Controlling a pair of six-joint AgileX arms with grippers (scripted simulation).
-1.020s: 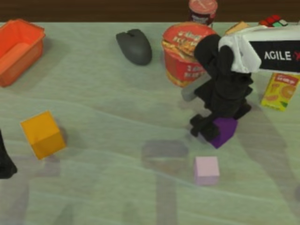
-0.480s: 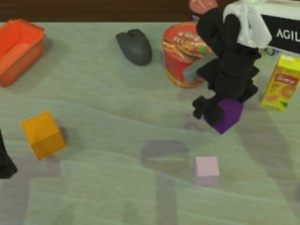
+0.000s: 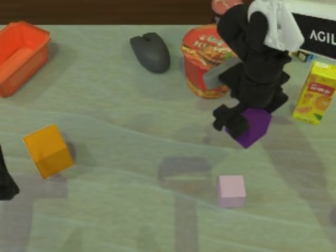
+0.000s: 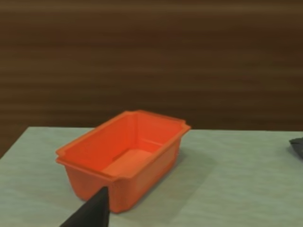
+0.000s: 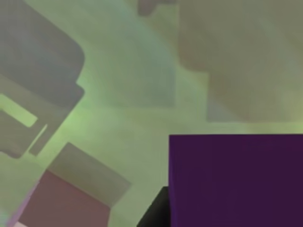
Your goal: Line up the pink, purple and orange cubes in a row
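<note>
My right gripper (image 3: 237,122) is shut on the dark purple cube (image 3: 255,127) and holds it above the table at the right, near the noodle cup. In the right wrist view the purple cube (image 5: 236,179) fills the near corner, with one dark finger (image 5: 156,213) against its side. The small pale pink cube (image 3: 231,190) rests on the table nearer the front, below the held cube; it also shows as the pink cube (image 5: 71,205) in the right wrist view. The yellow-orange cube (image 3: 47,150) sits far left. My left gripper (image 3: 6,184) is parked open at the left edge.
An orange bin (image 3: 21,52) stands at the back left, also seen as the orange bin (image 4: 128,161) in the left wrist view. A grey mouse (image 3: 150,51), a red noodle cup (image 3: 206,58), a can (image 3: 224,6) and a yellow juice box (image 3: 314,92) line the back.
My right gripper has lifted the purple cube off the table and carried it a little toward the back. In the last half second it barely moved. The left arm stayed still.
</note>
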